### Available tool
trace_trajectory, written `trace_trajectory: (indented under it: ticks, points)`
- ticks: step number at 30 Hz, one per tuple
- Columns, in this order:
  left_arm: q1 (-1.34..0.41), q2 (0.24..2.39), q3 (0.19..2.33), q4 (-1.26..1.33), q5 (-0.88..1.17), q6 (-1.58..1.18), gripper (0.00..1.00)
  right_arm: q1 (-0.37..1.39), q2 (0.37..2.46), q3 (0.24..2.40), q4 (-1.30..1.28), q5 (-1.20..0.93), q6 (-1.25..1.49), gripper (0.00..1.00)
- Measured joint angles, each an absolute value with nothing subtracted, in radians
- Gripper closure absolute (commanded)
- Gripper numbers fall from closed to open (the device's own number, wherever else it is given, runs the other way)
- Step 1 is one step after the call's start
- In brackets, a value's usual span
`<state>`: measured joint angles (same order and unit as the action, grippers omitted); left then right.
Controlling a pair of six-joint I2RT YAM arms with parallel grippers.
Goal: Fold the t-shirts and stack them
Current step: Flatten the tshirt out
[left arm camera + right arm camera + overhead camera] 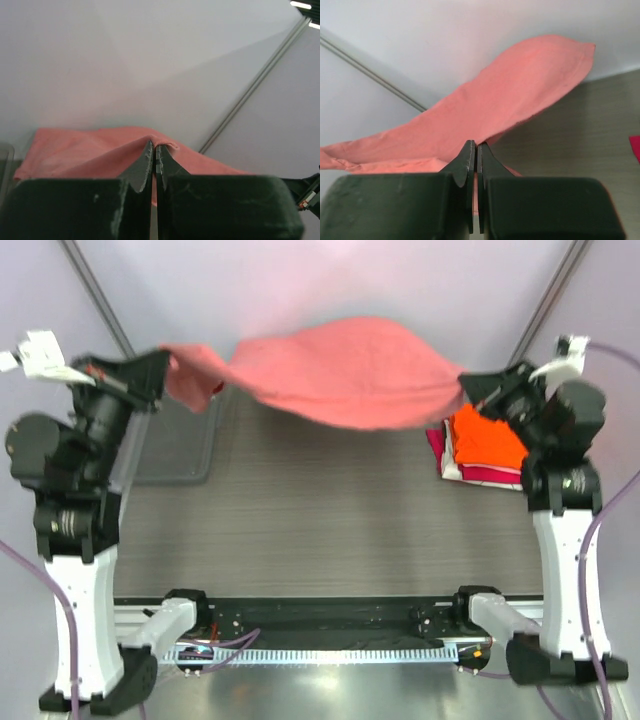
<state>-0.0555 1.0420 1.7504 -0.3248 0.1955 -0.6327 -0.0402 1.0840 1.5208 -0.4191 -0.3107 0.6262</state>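
Note:
A salmon-pink t-shirt hangs stretched in the air above the far half of the table, held up by both arms. My left gripper is shut on its left edge; in the left wrist view the hem folds over the closed fingertips. At the right, my right gripper is shut on the shirt's other edge, and the cloth billows away from its tips. A stack of folded t-shirts lies at the right: bright orange on top, white and magenta-red edges beneath.
A clear grey plastic tray lies on the table at the left, partly under the left arm. The grey wood-grain table stretches between the arms. A black rail with both arm bases runs along the near edge.

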Motion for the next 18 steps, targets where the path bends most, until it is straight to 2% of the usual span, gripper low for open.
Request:
trace_trajectory:
  ticks: [6, 8, 9, 10, 13, 18]
  points:
    - [-0.056, 0.705, 1.251, -0.364, 0.27, -0.64, 1.0, -0.04, 0.785, 1.001, -0.408, -0.328, 0.609, 0.97]
    - [-0.056, 0.61, 1.103, -0.426, 0.285, -0.647, 1.0, -0.04, 0.714, 0.803, -0.421, -0.333, 0.615, 0.91]
    - [-0.056, 0.565, 1.035, -0.457, 0.29, -0.649, 1.0, -0.04, 0.683, 0.727, -0.437, -0.334, 0.622, 0.83]
    - [-0.056, 0.519, 0.961, -0.491, 0.293, -0.651, 1.0, -0.04, 0.663, 0.656, -0.456, -0.334, 0.631, 0.52]
    - [-0.056, 0.412, 0.826, -0.605, 0.299, -0.652, 1.0, -0.04, 0.596, 0.477, -0.532, -0.321, 0.656, 0.06]
    - [-0.056, 0.299, 0.729, -0.702, 0.298, -0.67, 1.0, -0.04, 0.459, 0.402, -0.613, -0.283, 0.68, 0.04]
